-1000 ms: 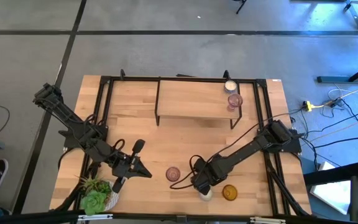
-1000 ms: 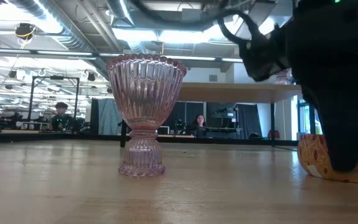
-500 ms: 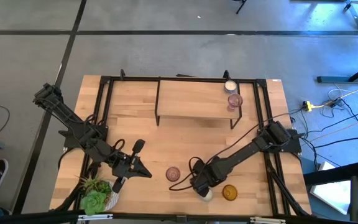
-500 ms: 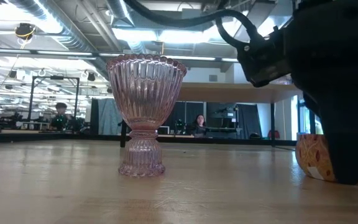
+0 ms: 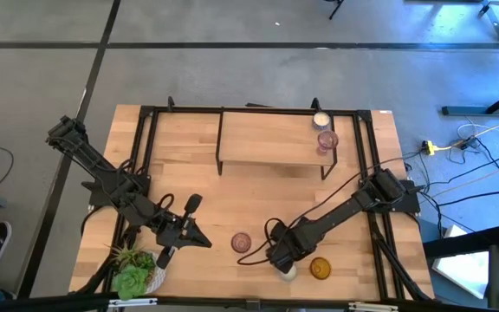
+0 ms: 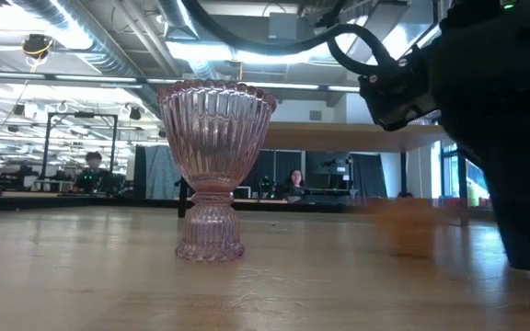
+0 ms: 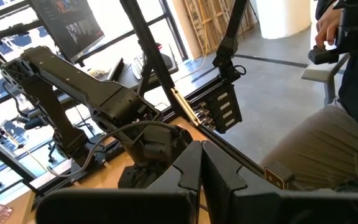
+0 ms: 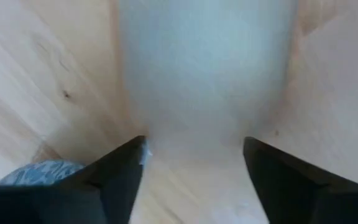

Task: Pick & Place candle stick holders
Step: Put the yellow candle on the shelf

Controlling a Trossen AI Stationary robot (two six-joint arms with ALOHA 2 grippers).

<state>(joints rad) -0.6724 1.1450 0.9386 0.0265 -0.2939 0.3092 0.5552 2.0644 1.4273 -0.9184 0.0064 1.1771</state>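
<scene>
High view inventory, wooden bench: right end effector is reaching down at the near edge, over a whitish-cream cup. Right wrist view: its two dark fingers are standing spread wide with the pale cup lying between them, wood showing on either side; whether the pads are touching the glass cannot be told.

Amber cup is sitting just to the right of the cream one. One pinkish-purple cup is standing upright to the left of the right end effector, apart from it; the low view is showing it as a ribbed goblet on its foot, with the dark right end effector looming at the right.

Raised shelf at the far side is carrying a second whitish-cream cup and a second pinkish-purple cup, side by side at its right end.

Left end effector is waiting over the near left of the bench, fingers closed together in the left wrist view, holding nothing. Potted plant is occupying the near left corner.
</scene>
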